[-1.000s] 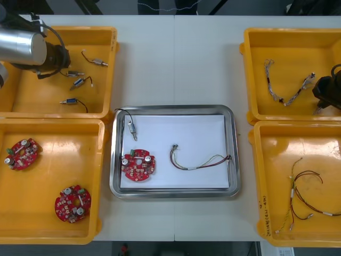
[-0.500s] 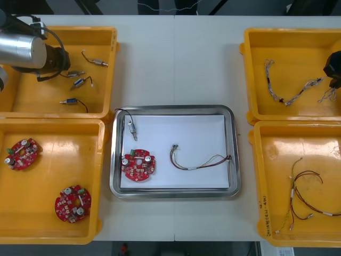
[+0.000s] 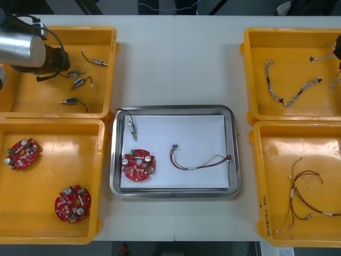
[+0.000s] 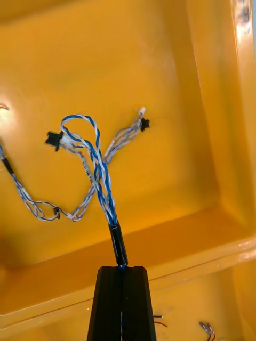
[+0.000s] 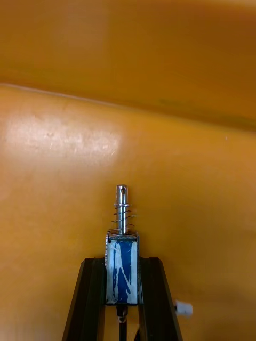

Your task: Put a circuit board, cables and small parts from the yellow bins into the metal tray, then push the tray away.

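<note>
Far right bin [image 3: 298, 48]: the right gripper [image 4: 122, 269] has risen toward the right edge in the last second, fingers clamped on the black end of a blue-white cable [image 4: 98, 170]. It now dangles over the bin, so the carry to the tray [image 3: 234, 160] likely comes next. The cable is twisted, looped and limp, with small end connectors. The left gripper [image 5: 122, 261] has barely moved in the far left bin [image 3: 32, 101], fingers pinching a small part [image 5: 122, 213].

**How your robot looks**

Your left arm [image 3: 22, 49] has a shiny silver cylinder, then a black wrist with a thin black cable [image 3: 64, 50] looping beside it. The left gripper [image 5: 122, 262] has flat, matte black fingers, and the right gripper [image 4: 121, 270] has the same.
</note>
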Controlling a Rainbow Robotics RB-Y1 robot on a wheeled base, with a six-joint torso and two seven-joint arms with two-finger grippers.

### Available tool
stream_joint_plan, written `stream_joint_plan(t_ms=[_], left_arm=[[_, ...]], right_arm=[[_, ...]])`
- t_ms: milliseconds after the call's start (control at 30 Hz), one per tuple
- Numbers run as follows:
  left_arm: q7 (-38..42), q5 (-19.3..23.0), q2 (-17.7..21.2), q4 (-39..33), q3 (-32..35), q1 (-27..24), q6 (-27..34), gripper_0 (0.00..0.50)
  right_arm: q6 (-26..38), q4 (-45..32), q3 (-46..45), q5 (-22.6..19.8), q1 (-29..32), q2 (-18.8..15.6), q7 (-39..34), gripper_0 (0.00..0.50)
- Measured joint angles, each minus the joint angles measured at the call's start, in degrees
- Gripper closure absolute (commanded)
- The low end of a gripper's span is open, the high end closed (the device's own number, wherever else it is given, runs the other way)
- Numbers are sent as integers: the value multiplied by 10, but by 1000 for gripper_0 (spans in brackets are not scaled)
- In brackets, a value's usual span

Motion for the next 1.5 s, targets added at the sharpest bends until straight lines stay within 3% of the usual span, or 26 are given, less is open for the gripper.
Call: stream_joint_plan(t_ms=[233, 733, 1000, 1200, 1500], left_arm=[[0, 0, 14, -61, 38, 2, 111, 500], [0, -12, 48, -206, 90, 7, 335, 500], [1, -26, 49, -284, 94, 9, 434, 500], [7, -27, 49, -370, 103, 37, 487, 500], [135, -25, 49, -478, 107, 78, 555, 500]], right_arm=[[0, -49, 18, -23, 0, 0, 27, 500], [2, -173, 154, -120, 2, 0, 67, 500], [2, -241, 222, -210, 2, 0, 82, 500], [2, -291, 266, -255, 3, 0, 96, 500], [3, -316, 323, -280, 3, 21, 111, 500]])
